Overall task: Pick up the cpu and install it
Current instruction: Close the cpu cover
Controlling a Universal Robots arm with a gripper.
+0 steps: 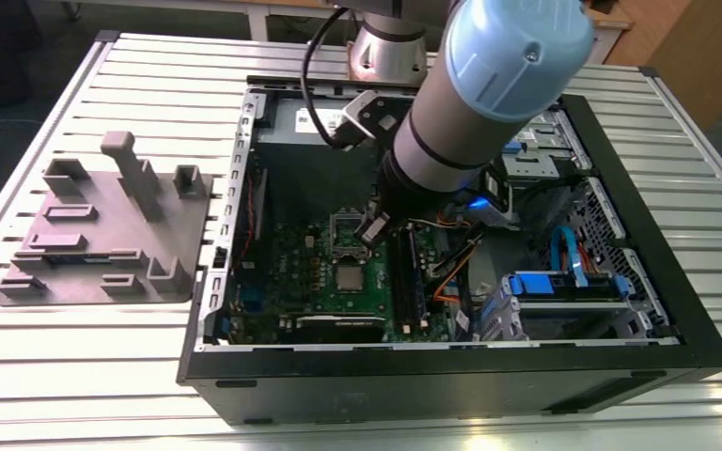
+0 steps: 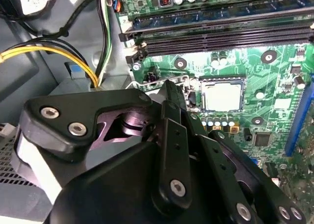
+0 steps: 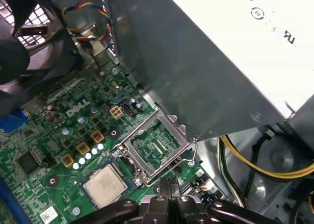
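From where the exterior view stands, I see a black open computer case (image 1: 462, 371) on a slatted metal table (image 1: 86, 376). A grey plastic holder tray with upright posts (image 1: 98, 235) sits well apart on the exterior view's left. Both wrist views look close on the green motherboard (image 3: 49, 136). The grey-and-blue arm (image 1: 487, 103) slants down into the case. The gripper (image 3: 170, 181) has its fingers (image 3: 165, 185) pressed together, holding nothing. The small square silver-topped cpu (image 3: 104, 185) lies flat in its socket, beside the raised metal socket frame (image 3: 157, 143) and apart from the fingertips.
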